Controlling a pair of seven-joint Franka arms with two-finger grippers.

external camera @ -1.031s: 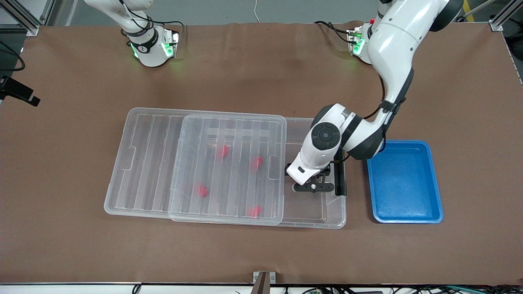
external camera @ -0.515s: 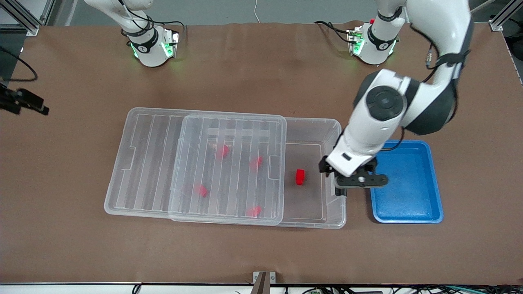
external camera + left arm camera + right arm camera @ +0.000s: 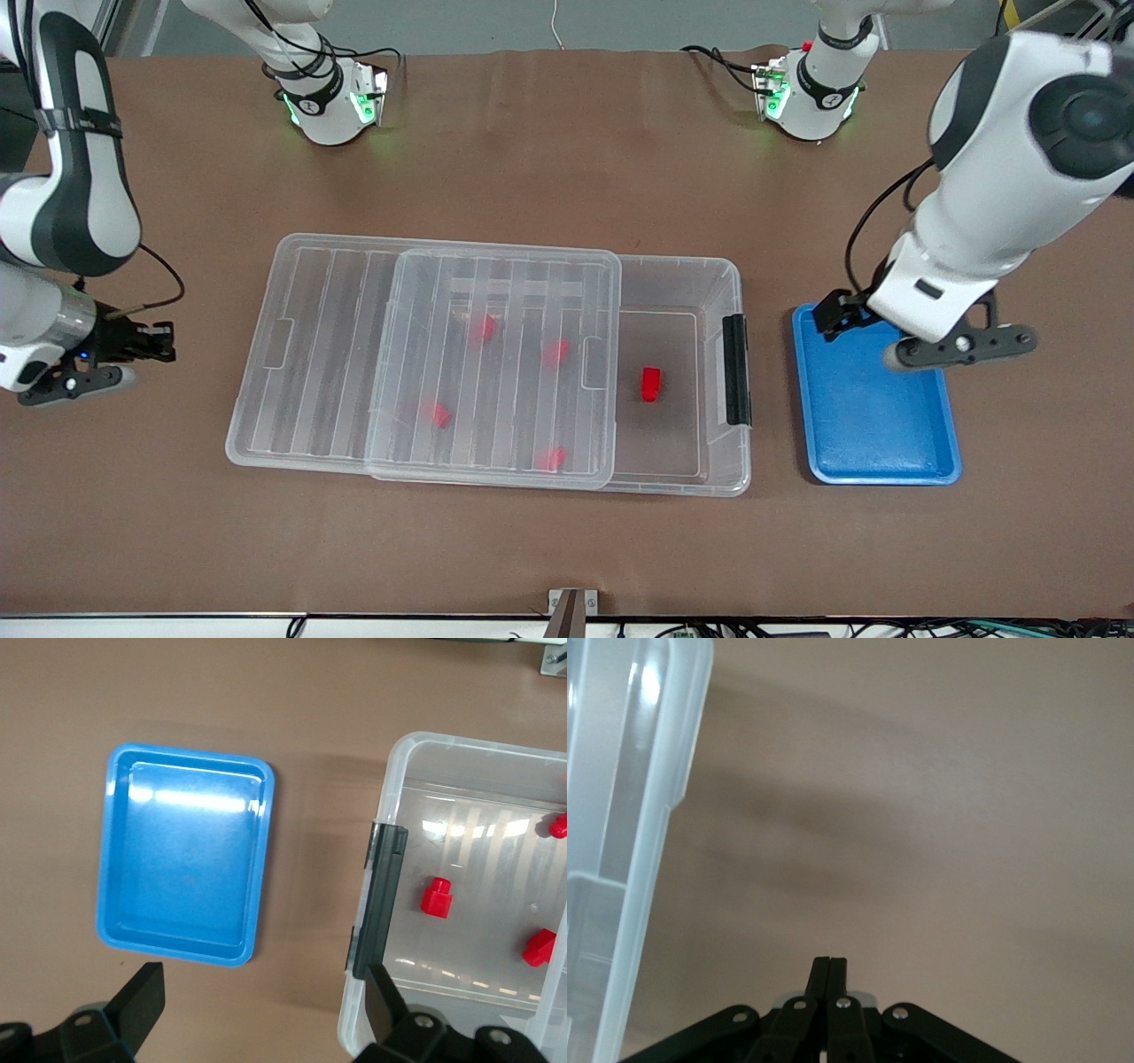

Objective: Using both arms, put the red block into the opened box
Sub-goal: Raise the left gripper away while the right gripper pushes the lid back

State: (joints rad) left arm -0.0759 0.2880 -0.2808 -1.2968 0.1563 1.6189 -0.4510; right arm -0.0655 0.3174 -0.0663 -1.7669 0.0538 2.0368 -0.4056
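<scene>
Five small bright red plastic pieces lie in the large shallow clear plastic box. One, the stepped red block, sits on the uncovered floor at the black latch end. The other four red pieces show through the ribbed clear lid, which is slid toward the right arm's end of the tabletop and covers most of the box. No readable writing or labels appear on any item.

Blue rectangular plastic tray: nothing in it; stands just beside the latch end of the box, toward the left arm's end.

Brown tabletop: matte covering, slightly creased near the bases. Metal framing shows at the corners.

Left gripper: up in the air over the blue tray, fingers spread wide, holding nothing.

Right gripper: over bare tabletop off the lid end of the box, fingers pressed together, holding nothing.
</scene>
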